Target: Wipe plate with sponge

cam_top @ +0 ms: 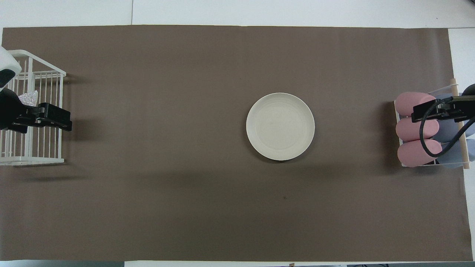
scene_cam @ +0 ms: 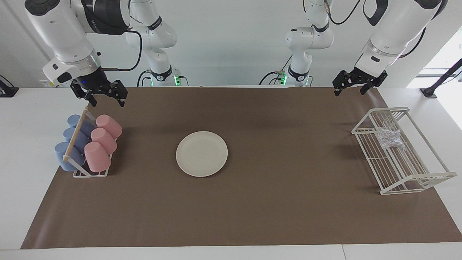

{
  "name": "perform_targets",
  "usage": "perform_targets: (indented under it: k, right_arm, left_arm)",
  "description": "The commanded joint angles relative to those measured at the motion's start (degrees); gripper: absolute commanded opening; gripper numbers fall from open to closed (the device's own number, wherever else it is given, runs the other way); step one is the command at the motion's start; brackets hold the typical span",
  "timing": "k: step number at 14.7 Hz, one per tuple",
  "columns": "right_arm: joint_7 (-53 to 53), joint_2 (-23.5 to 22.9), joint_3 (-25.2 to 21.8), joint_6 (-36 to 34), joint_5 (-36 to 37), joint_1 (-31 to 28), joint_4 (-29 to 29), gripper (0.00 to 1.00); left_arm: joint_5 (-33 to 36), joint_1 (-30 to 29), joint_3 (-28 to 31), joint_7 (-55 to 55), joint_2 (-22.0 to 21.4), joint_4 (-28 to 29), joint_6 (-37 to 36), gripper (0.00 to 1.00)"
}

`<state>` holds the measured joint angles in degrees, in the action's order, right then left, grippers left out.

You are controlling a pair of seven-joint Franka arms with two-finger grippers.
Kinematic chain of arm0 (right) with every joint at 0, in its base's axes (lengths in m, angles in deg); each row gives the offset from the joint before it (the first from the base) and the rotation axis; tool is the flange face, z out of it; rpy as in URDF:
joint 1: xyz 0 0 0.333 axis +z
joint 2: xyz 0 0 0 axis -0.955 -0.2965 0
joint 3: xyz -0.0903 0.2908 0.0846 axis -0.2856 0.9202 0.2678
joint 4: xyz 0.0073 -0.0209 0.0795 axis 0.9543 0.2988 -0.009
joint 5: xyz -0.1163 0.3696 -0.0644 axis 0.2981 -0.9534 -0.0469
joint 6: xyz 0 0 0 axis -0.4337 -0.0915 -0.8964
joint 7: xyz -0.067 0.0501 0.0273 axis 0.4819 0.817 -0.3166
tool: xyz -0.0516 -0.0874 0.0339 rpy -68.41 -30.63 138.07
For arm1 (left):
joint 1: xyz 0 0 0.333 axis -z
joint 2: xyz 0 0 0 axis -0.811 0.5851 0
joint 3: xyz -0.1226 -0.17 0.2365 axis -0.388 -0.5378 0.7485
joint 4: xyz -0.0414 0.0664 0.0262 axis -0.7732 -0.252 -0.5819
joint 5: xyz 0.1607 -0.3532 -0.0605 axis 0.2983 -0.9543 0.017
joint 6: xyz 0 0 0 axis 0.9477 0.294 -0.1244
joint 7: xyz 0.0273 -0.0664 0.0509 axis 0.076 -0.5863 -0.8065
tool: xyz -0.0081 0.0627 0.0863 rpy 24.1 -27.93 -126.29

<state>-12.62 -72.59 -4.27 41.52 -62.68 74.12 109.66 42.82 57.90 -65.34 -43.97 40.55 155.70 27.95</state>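
1. Since nothing is held yet, I take the step in hand to be fetching the sponge [scene_cam: 389, 138], which lies in the white wire rack [scene_cam: 415, 177] at the left arm's end of the table, in the part of the rack nearer the robots.
2. My left gripper [scene_cam: 349, 89] hangs in the air over the table's edge at that end, above the rack's middle, jaws spread wide and holding nothing. I would bring it straight down over the sponge, not in from the side, because the rack's raised rails stand around it.
3. For a clean pick I would centre the fingers on the lumpy wad and close on its middle; I judge it soft and light, so it should squash, and a shallow pinch could let it slip or snag on the wires.
4. My right gripper [scene_cam: 105, 96] waits over the middle of the cup rack [scene_cam: 90, 173] at the right arm's end, jaws also parted and empty. I would leave it there, clear of the pink cups [scene_cam: 103, 141] and blue cups [scene_cam: 70, 144].
5. My target, the plate [scene_cam: 201, 153], lies flat near the middle of the brown mat [scene_cam: 288, 216], well apart from both racks.
6. Between rack and plate the mat is open, so the carry has free room. My main concern is lifting high enough to clear the rack's top rail.
7. When wiping, I would keep strokes inside the shallow rim, since I judge the plate could slide on the mat.
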Motion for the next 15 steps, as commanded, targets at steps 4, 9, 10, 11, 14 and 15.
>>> perform_targets:
  k: [4, 9, 10, 11, 14, 15]
  right_arm:
    - [-1.4, 0.6, 0.3, -0.2, 0.7, 0.0, 0.0, 1.0]
    - [-1.4, 0.6, 0.3, -0.3, 0.7, 0.0, 0.0, 1.0]
    - [-1.4, 0.6, 0.3, -0.3, 0.7, 0.0, 0.0, 1.0]
    - [-1.4, 0.6, 0.3, -0.2, 0.7, 0.0, 0.0, 1.0]
    - [-1.4, 0.6, 0.3, -0.3, 0.7, 0.0, 0.0, 1.0]
    - [-1.4, 0.6, 0.3, -0.3, 0.7, 0.0, 0.0, 1.0]
  left_arm:
    - [0.6, 0.0, 0.1, 0.5, -1.5, 2.1, 2.0, 1.0]
    - [0.5, -0.7, 0.1, 0.6, -1.7, 2.8, 2.0, 1.0]
    - [0.6, -0.5, 0.1, 0.7, -1.9, 3.2, 2.3, 1.0]
    - [0.7, -0.4, 0.1, 2.6, -2.0, 3.6, 3.4, 1.0]
    - [3.4, 0.1, -0.2, 6.4, -1.1, 4.7, 4.5, 1.0]
    - [7.2, 0.4, -0.4, 6.4, 0.2, 4.8, 4.8, 1.0]
